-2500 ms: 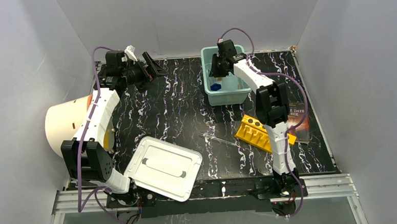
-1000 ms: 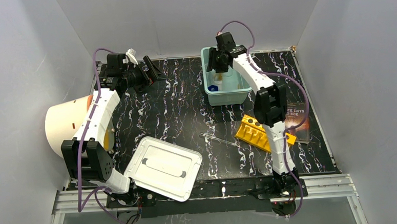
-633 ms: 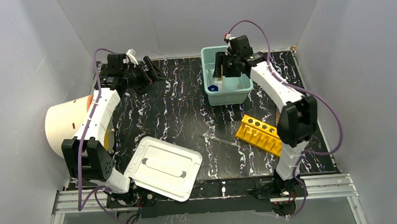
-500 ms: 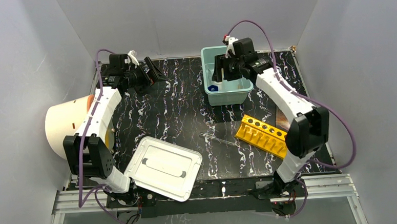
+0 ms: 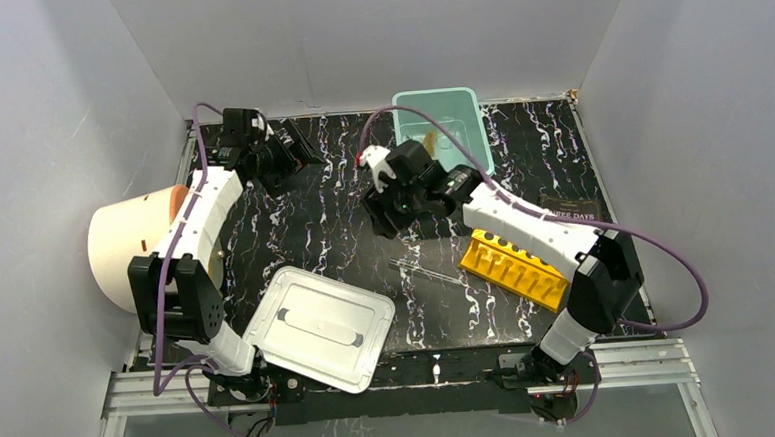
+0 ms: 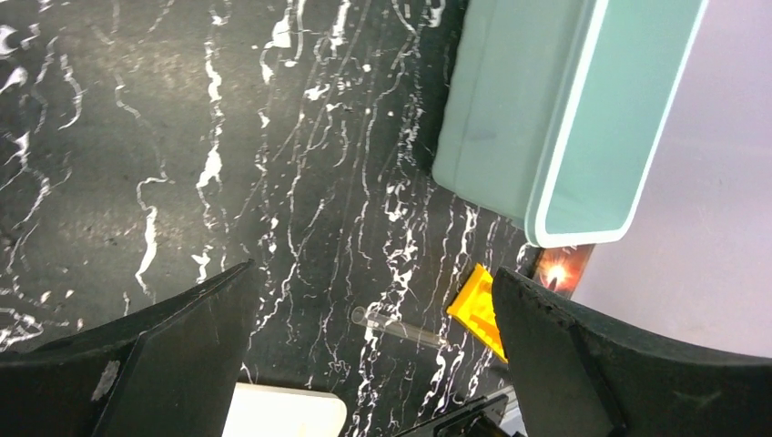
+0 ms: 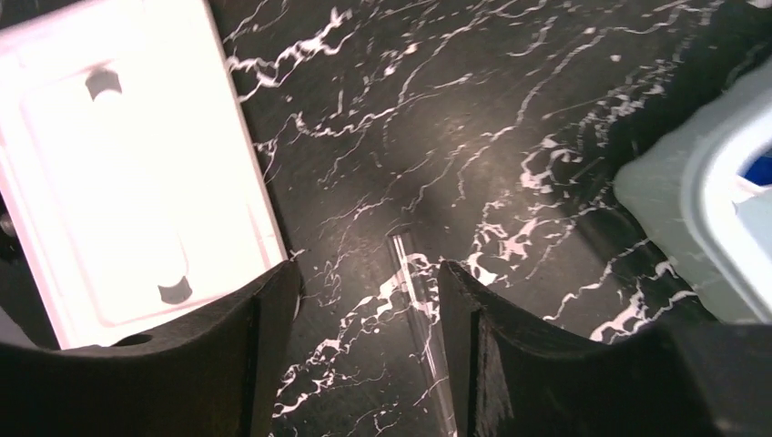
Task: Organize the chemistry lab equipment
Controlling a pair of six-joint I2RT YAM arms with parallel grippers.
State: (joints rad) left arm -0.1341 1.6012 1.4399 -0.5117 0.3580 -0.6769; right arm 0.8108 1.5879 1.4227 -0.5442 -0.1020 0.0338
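A thin glass rod point(image 5: 426, 273) lies on the black marbled table left of the yellow holed rack point(image 5: 516, 267). My right gripper point(image 5: 384, 217) is open and empty above the table, in front of the teal bin point(image 5: 463, 109) and just behind the rod. The right wrist view shows the rod point(image 7: 423, 300) by the right finger of the open gripper point(image 7: 364, 273), and a blue cap point(image 7: 756, 168) in the bin. A cork-brown stick point(image 5: 429, 138) lies in the bin. My left gripper point(image 5: 300, 148) is open and empty at the back left; its wrist view point(image 6: 373, 273) shows the rod point(image 6: 401, 328) and the rack point(image 6: 478, 309) far off.
A white lid point(image 5: 319, 327) lies at the front left, and shows in the right wrist view point(image 7: 118, 173). A big white drum point(image 5: 130, 247) lies at the left edge. A dark-covered book point(image 5: 575, 211) lies behind the rack. The bin's side shows in the left wrist view point(image 6: 501, 109).
My right arm has come up out of the teal bin and swung forward and left, to above the table near the glass rod. The left gripper has shifted only slightly.
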